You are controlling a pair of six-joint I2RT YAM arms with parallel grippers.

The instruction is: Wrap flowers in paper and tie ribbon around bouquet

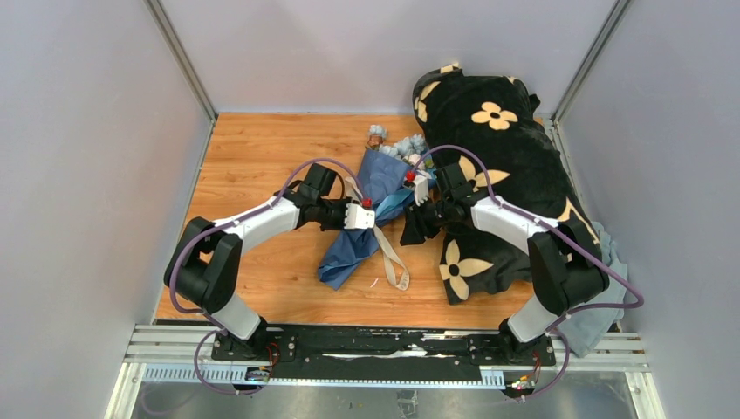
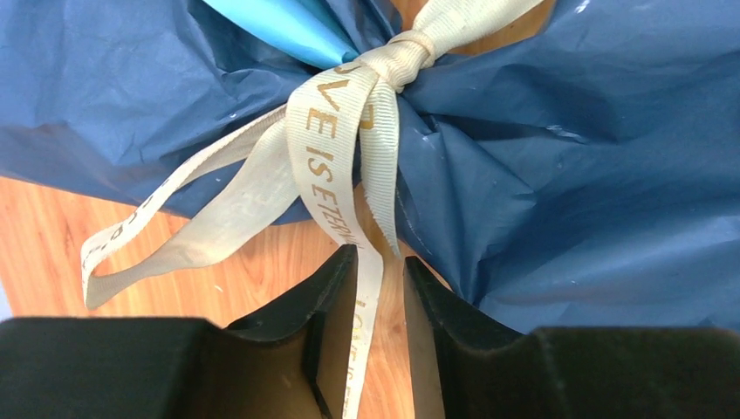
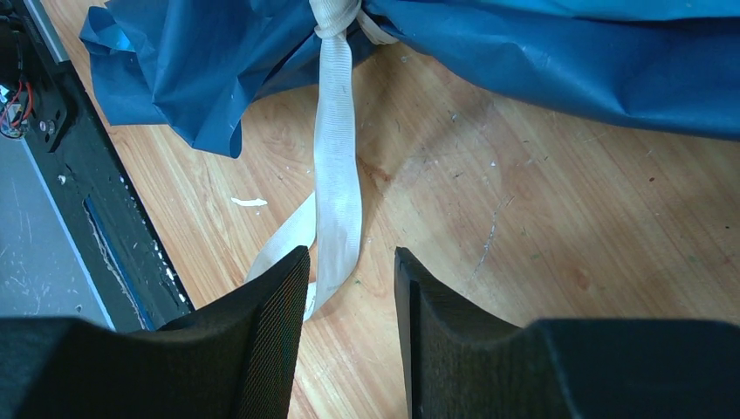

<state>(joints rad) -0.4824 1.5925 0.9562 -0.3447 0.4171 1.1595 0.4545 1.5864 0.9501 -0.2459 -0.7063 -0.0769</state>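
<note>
Navy paper (image 1: 362,218) already wraps the flowers (image 1: 397,144), and the cream ribbon (image 2: 336,148) is knotted around the bouquet. My left tool (image 2: 380,266) straddles one ribbon tail; my right tool (image 3: 349,262) straddles another, and I cannot tell whether it grips. Tightening seems all that is left.

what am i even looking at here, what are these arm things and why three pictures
Two robot arms sit bolted at a table's near edge. One picture looks down from above; the other two come from cameras on each wrist. On the wooden table lies a bouquet wrapped in navy paper, with a cream ribbon knotted around it. A black flowered blanket lies on the right. The left pincer has a ribbon tail between its fingers; it is not gripping. The right pincer is open beside another tail.
</note>
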